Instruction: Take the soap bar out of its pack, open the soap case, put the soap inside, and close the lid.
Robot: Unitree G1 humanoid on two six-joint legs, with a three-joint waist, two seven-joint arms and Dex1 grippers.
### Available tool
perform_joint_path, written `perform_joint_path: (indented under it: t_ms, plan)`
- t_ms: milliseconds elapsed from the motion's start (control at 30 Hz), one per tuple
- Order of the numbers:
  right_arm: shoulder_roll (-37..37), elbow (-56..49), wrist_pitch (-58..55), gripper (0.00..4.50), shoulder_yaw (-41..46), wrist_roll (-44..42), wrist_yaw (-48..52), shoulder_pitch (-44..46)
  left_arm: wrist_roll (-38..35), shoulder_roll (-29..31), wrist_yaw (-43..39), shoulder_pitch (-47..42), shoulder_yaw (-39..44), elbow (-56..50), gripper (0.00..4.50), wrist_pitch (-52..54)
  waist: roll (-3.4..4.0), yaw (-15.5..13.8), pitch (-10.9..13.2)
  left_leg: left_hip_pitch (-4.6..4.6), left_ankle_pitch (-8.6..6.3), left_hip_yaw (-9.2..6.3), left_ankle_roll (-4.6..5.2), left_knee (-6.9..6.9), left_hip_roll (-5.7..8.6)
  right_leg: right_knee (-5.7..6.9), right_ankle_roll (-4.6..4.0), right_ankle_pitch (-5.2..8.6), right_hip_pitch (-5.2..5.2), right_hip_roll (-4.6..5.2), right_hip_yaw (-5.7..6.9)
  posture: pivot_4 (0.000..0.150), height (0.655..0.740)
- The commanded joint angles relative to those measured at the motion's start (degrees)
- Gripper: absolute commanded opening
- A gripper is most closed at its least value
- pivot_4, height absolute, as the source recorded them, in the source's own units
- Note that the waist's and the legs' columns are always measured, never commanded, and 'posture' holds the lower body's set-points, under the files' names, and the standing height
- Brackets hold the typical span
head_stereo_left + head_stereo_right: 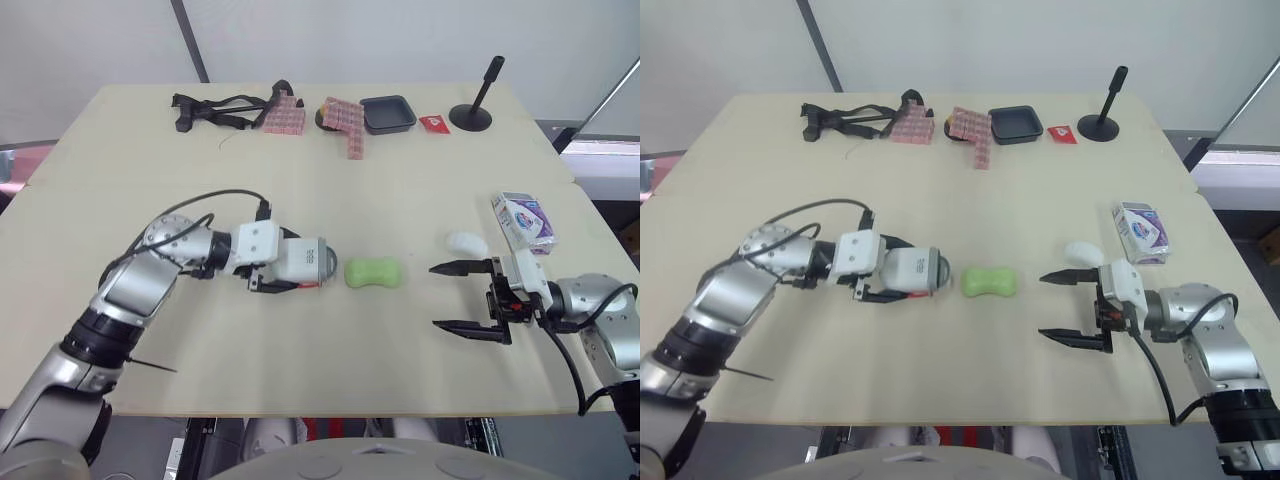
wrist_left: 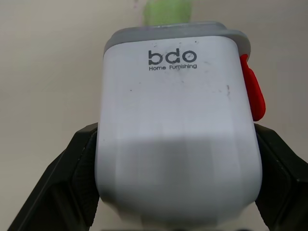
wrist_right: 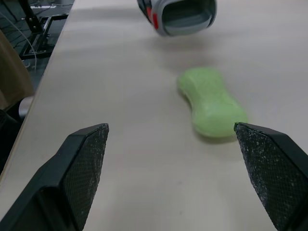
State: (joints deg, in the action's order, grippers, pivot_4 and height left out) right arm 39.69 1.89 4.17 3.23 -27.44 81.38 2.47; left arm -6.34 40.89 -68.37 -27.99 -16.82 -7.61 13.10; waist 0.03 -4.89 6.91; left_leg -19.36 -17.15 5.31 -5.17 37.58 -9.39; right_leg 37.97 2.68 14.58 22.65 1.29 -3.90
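The soap bar (image 1: 373,272) is already out of its pack and lies bare on the counter (image 1: 400,180), just beside the mouth of the soap case (image 1: 308,262) and between it and the right gripper (image 1: 434,295). The step in hand looks like putting the soap inside. The left gripper (image 1: 275,272) has its fingers clamped on the sides of the case, holding it on its side just above the counter with the grey-rimmed end towards the soap. The right gripper's fingers are spread wide, empty and aimed at the soap from a little way off. The next move probably calls for the right fingers to close across the bar's narrow waist and feed it into the case while the left holds steady. The right wrist view shows the case mouth as a hollow (so it seems open), but the frame edge cuts it off, and I cannot tell where its lid is. A small white lump (image 1: 466,242) near the soap pack (image 1: 524,220) could be a wrapper or a lid. The case's red latch (image 2: 252,89) shows at one side.
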Motion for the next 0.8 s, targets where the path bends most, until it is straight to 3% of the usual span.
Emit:
perform_joint_path:
  t_ms: [33, 333, 800]
  plan:
    - [-0.08, 1.36, 3.57, 4.48, 1.45, 0.16, 0.92, -0.40, 2.17, 1.32, -0.99, -2.80, -1.97, -2.47, 3.48, 5.13, 0.00, 0.37, 0.00, 0.00, 0.00, 0.00, 0.00, 0.00, 0.03, -0.02, 0.00, 0.00, -0.03, 0.00, -0.02, 0.150, 0.7400]
    - [-1.85, 4.25, 2.75, 4.48, 1.22, -1.09, -0.25, 0.27, 6.41, 3.49, -4.04, -6.65, -7.72, -5.61, 3.48, 10.61, 0.00, -0.04, 0.00, -0.03, -0.01, -0.02, 0.01, -0.13, 0.00, -0.28, 0.02, -0.02, -0.16, -0.33, -0.04, 0.150, 0.7400]
    - [-3.09, 5.34, 2.35, 4.48, 0.67, -0.47, -0.40, 1.06, 8.64, 6.34, -7.19, -7.96, -8.66, -6.30, 3.48, 11.31, 0.00, -0.07, 0.01, 0.01, -0.01, -0.03, 0.01, -0.15, 0.00, -0.33, 0.02, -0.01, -0.24, -0.33, -0.03, 0.150, 0.7400]
